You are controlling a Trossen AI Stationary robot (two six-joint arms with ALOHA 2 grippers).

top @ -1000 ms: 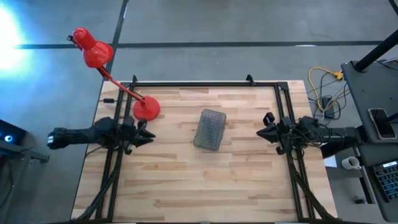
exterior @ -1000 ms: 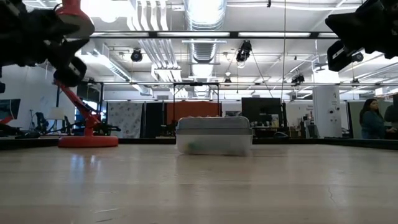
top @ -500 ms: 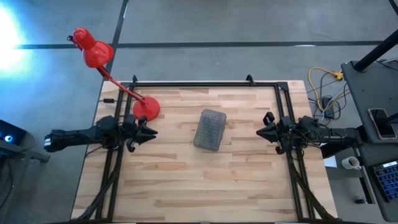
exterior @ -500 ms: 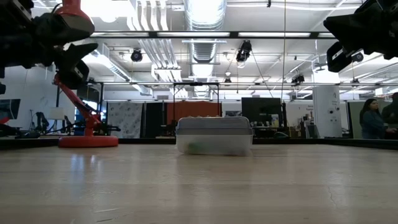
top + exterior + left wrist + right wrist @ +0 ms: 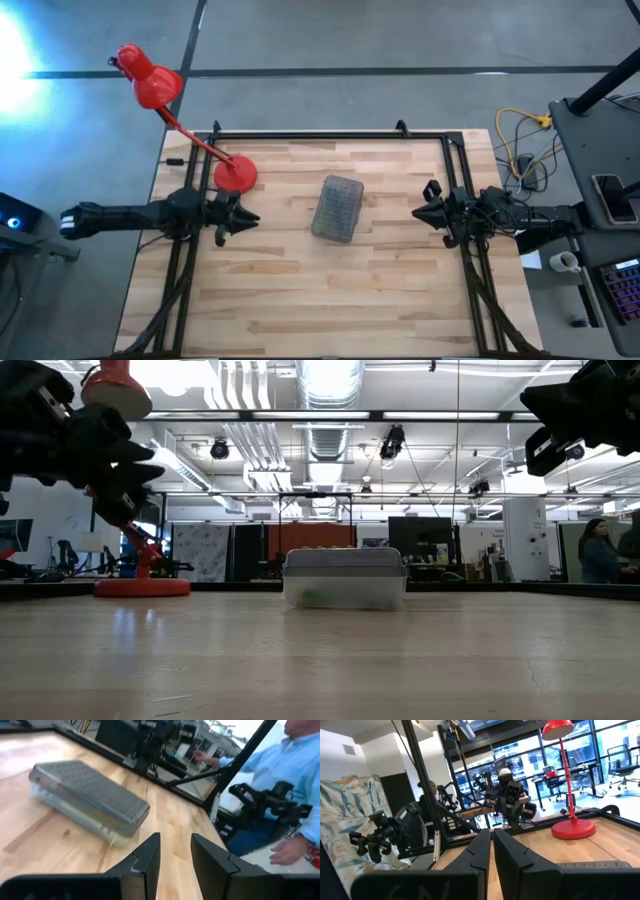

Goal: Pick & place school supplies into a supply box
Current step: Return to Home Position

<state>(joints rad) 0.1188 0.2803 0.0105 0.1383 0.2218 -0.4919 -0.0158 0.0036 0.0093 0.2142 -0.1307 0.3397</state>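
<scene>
Grey ribbed-lid translucent plastic supply box (image 5: pixel 338 208): shut, lid up, lying mid-tabletop between my two arms and touched by neither. Something green shows faintly through its wall in the low view.
Pale wooden tabletop (image 5: pixel 300 300): carries the box and the lamp.
Left hand (image 5: pixel 245 216): at the tabletop's left side, just beside the lamp base and raised off the wood. Fingers (image 5: pixel 145 865) a narrow gap apart, gripping nothing.
Right hand (image 5: pixel 422 210): at the right side, well apart from the box. Fingers (image 5: pixel 480 855) all but together, empty.
Red desk lamp with round base (image 5: pixel 235 175): stands on the far-left part of the tabletop.
Person in a light blue shirt (image 5: pixel 295 760): beyond the tabletop's right edge.
Risk: my left arm, folding home, could clip the lamp's base or stem, being so near. The lid could spring open if its catch is unseated, which I cannot tell.
Markings: no brand, label or writing I can read anywhere.
</scene>
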